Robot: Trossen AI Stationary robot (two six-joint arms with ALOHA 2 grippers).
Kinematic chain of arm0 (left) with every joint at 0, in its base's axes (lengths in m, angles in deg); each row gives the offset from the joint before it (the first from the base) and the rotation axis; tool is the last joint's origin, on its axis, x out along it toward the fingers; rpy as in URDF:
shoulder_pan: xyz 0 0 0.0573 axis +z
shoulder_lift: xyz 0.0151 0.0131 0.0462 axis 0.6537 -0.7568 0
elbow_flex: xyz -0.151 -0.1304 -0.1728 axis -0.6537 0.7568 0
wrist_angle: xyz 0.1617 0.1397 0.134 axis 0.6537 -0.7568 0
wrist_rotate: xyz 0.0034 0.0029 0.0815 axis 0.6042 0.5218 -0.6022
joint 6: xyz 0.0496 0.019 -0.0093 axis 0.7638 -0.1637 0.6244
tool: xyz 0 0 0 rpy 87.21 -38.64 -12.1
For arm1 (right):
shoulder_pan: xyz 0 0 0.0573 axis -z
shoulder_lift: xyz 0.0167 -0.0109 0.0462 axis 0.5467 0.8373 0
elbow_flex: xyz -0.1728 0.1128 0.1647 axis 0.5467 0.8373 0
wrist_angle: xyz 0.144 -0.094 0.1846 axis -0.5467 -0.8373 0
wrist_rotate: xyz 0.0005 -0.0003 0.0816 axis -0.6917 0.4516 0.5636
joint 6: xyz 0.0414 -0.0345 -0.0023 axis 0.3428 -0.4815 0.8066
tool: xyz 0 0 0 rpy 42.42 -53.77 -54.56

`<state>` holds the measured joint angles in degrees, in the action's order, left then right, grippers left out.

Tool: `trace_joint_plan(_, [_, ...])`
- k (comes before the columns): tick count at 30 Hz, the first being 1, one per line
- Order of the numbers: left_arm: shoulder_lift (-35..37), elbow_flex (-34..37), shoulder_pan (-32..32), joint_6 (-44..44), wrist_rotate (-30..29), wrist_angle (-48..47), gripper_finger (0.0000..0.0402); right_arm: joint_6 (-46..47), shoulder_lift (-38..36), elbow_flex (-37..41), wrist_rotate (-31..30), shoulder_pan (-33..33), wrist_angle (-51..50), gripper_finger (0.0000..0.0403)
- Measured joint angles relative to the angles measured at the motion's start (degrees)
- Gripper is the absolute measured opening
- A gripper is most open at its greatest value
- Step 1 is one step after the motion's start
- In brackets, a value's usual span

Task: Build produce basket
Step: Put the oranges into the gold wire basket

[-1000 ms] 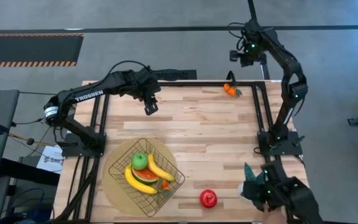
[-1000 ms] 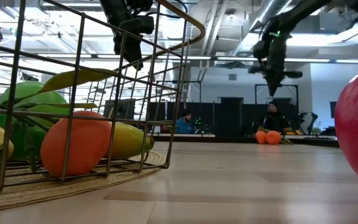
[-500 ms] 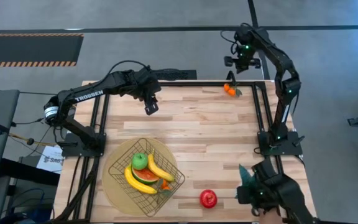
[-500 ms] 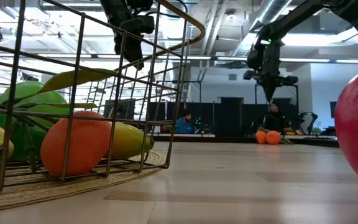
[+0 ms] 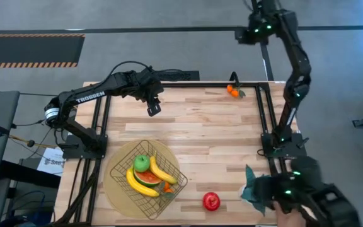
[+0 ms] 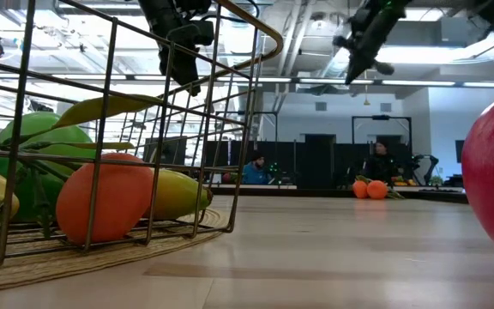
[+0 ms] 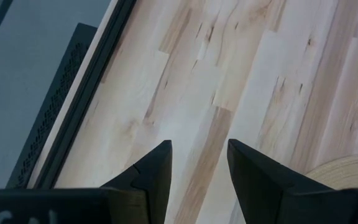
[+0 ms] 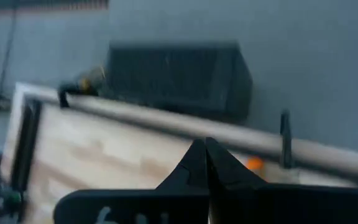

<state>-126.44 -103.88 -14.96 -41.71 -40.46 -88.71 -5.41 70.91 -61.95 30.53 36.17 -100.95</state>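
Basket (image 5: 148,178) of dark wire sits on a round tan mat (image 5: 115,189) near the front edge of the worktop (image 5: 200,132), on the left arm's side. Inside it lie two yellow bananas (image 5: 140,183), a green apple (image 5: 142,164) and a red-orange wedge slice (image 5: 150,180); in the low view the apple (image 6: 37,137) and an orange-coloured piece (image 6: 101,199) show behind the wires.

Judging by this, the task is well over halfway but not finished. Two pieces of produce are outside the basket: a shiny red round fruit (image 5: 211,201) on the worktop just to the right of the basket, and the small leafy oranges (image 5: 233,91) well apart from it, at the far edge of the worktop. Both need to go in.

Left gripper (image 5: 152,110) hovers above the bare worktop, beyond the basket toward the far edge; its fingers (image 7: 157,168) stand partly apart with nothing between them. Right gripper (image 5: 239,34) is raised high, past the far edge of the worktop and beyond the oranges, farther from the basket than anything else; its fingers (image 8: 194,163) are clenched together and carry nothing. A teal spiky plant (image 5: 255,186) sits at the worktop's right edge, to the right of the red fruit, and is not part of the load.
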Motion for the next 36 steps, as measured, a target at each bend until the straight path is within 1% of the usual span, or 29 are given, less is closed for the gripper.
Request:
trace_joint_plan(2, [0.0,0.0,0.0,0.0,0.0,0.0,0.0144,1.6,-2.9,2.9,-0.1,1.7,4.6,0.0000])
trace_joint_plan(4, [0.0,0.0,0.0,-0.1,0.0,0.0,0.0144,1.4,-4.1,3.5,-0.6,3.8,7.1,0.0000])
trace_joint_plan(9, [0.0,0.0,0.0,-1.0,-0.3,0.6,0.0144,-2.4,-3.6,3.6,-0.8,8.2,9.4,0.0000])
trace_joint_plan(12, [0.0,0.0,0.0,-2.5,-0.4,2.6,0.0144,-6.1,-1.1,3.6,1.3,9.3,9.6,0.0000])
trace_joint_plan(16, [0.0,0.0,0.0,-4.1,-0.4,4.6,0.0144,-14.5,3.8,3.8,7.5,9.4,9.5,0.0000])
trace_joint_plan(18, [0.0,0.0,0.0,-4.2,-0.4,5.2,0.0144,-19.0,6.1,3.8,9.7,9.0,10.1,0.0000])
trace_joint_plan(20, [0.0,0.0,0.0,-4.2,-0.4,5.2,0.0144,-22.8,8.3,3.8,10.5,9.0,11.0,0.0000])
trace_joint_plan(23, [0.0,0.0,0.0,-4.2,-0.4,5.2,0.0144,-25.8,10.2,3.8,10.2,9.5,12.9,0.0000])
trace_joint_plan(24, [0.0,0.0,0.0,-4.3,-0.4,5.2,0.0144,-26.1,10.6,3.8,8.6,9.6,13.6,0.0000])
trace_joint_plan(25, [0.0,0.0,0.0,-4.3,-0.4,5.2,0.0144,-26.8,10.7,3.8,5.8,9.7,14.4,0.0000])
trace_joint_plan(27, [0.0,0.0,0.0,-4.3,-0.5,5.2,0.0144,-28.2,10.6,3.8,-2.4,9.9,14.2,0.0000])
trace_joint_plan(29, [0.0,0.0,0.0,-4.3,-1.1,5.2,0.0144,-30.0,10.5,3.8,-7.0,10.0,12.9,0.0000])
trace_joint_plan(32, [0.0,0.0,0.0,-5.1,-2.6,5.2,0.0144,-30.5,10.6,3.8,-11.2,9.9,9.6,0.0000])
trace_joint_plan(34, [0.0,0.0,0.0,-5.7,-3.6,5.2,0.0144,-30.5,10.6,3.8,-15.2,9.7,6.9,0.0000])
trace_joint_plan(36, [0.0,0.0,0.0,-6.4,-3.9,5.2,0.0144,-31.6,10.6,3.8,-14.7,9.2,4.6,0.0000])
